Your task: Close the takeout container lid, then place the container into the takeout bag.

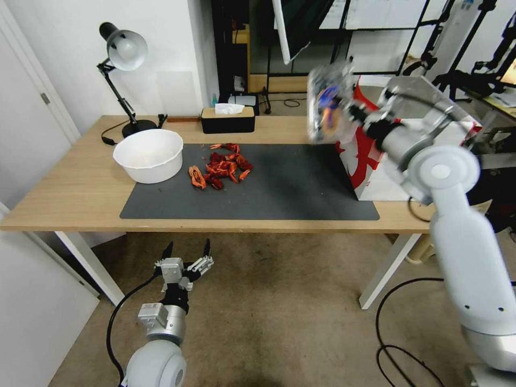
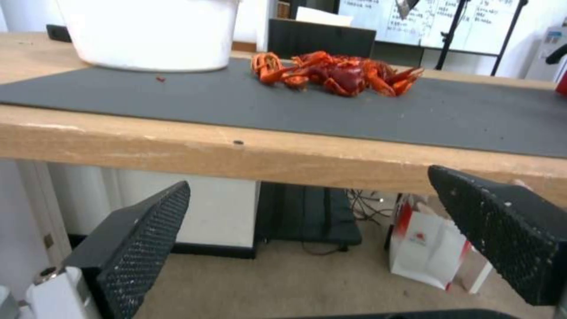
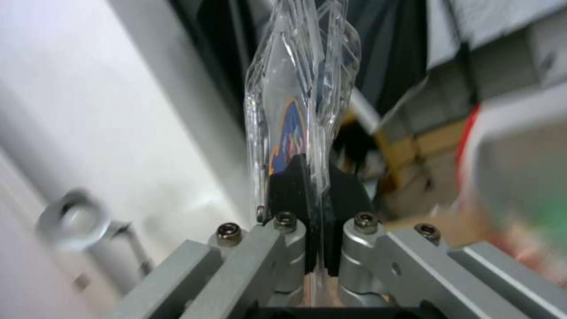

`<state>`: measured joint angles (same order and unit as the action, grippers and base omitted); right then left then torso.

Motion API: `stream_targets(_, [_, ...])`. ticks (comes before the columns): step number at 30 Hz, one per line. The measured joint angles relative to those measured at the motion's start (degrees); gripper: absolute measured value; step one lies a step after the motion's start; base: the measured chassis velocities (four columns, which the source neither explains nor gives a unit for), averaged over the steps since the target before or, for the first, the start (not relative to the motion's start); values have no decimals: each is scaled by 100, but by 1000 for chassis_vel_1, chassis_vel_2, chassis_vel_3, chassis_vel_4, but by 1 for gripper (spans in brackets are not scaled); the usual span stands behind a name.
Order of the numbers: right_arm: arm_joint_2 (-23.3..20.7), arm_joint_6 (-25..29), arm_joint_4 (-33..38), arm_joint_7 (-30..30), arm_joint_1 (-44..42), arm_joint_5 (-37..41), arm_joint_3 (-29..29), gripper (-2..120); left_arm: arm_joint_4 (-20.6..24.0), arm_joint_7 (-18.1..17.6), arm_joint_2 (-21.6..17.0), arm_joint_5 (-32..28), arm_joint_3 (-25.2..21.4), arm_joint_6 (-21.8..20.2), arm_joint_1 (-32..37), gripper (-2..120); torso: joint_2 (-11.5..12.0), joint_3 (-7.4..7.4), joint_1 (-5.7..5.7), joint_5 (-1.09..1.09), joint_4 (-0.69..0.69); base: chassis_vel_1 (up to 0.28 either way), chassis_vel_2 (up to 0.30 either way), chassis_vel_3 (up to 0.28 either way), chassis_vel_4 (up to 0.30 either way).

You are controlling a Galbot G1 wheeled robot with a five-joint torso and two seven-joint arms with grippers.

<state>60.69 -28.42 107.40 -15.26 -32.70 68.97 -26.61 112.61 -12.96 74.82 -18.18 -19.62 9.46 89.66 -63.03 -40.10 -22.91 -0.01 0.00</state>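
From the head we look down and forward over the whole table (image 1: pixel 70 199). Our left wrist camera sits low, just before the table edge, sharing the crayfish (image 2: pixel 336 73) and bowl (image 2: pixel 148 33). Our right wrist camera looks very closely along its own fingers (image 3: pixel 288 186).

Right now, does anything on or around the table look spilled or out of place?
Yes: red crayfish lie loose on the grey mat beside the white bowl, not in it. The takeout container hangs on edge in the right gripper, above the takeout bag.
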Motion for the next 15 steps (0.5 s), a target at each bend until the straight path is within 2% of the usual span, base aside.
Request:
stream_targets(9, [-483, 890, -787, -189, 580, -666, -141, 0, -46, 44, 57, 2, 68, 24, -52, 100, 0, 0, -1, 1, 0, 0, 0, 0, 0])
stream_targets(15, [-584, 978, -1063, -243, 659, -893, -174, 0, -73, 49, 91, -3, 101, 27, -88, 100, 0, 0, -1, 1, 0, 0, 0, 0, 0])
